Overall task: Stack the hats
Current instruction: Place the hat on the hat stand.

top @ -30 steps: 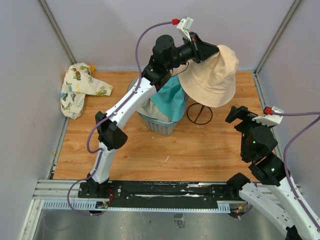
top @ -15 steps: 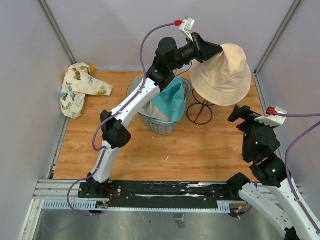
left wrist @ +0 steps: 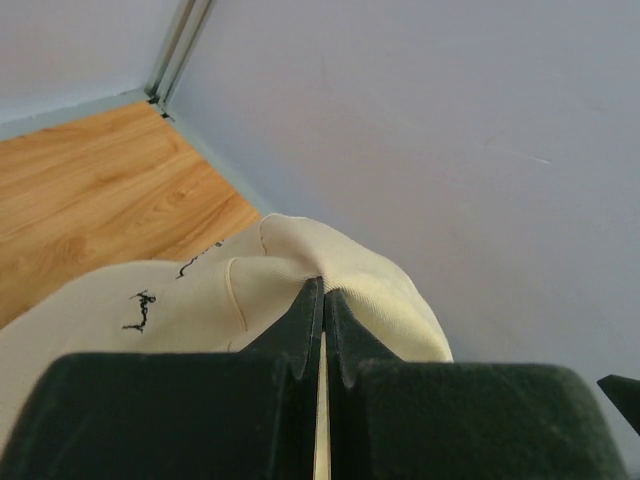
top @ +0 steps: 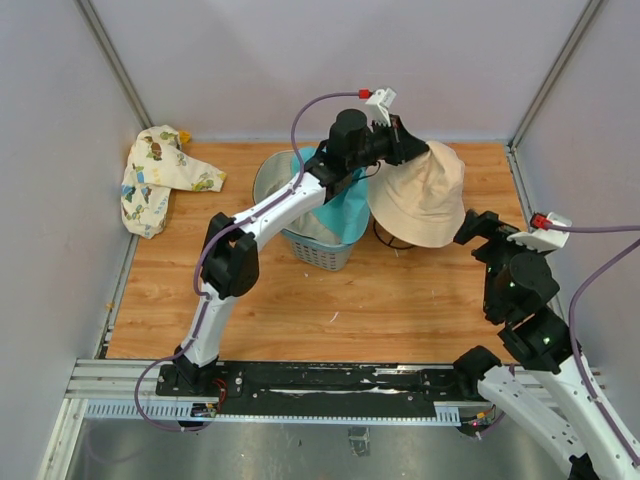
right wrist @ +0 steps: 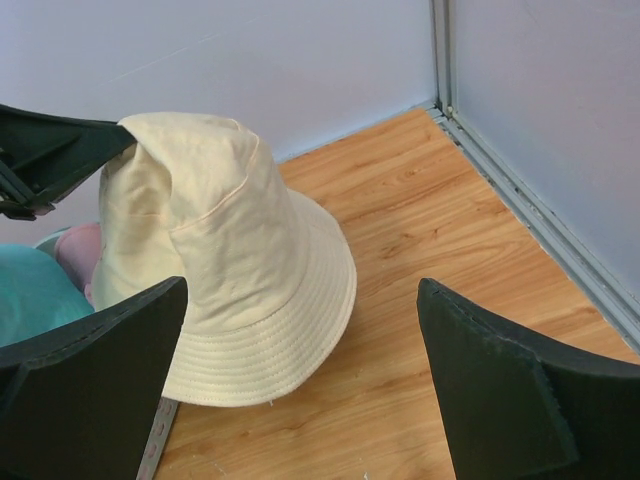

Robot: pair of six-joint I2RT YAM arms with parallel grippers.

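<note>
The wooden desk (top: 300,300) carries a cream cartoon-print cloth (top: 155,178), bunched in its far left corner. A blue-grey mesh basket (top: 320,255) stands near the far middle. Just right of it, a dark wire ring (top: 385,240) shows, mostly hidden under the beige hat (top: 420,195).

top: overhead, looking down, far | wrists: close-in | shared: beige hat (top: 420,200)

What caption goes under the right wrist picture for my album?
The left gripper pinches the beige hat by its crown, with the open right gripper facing it.
</note>
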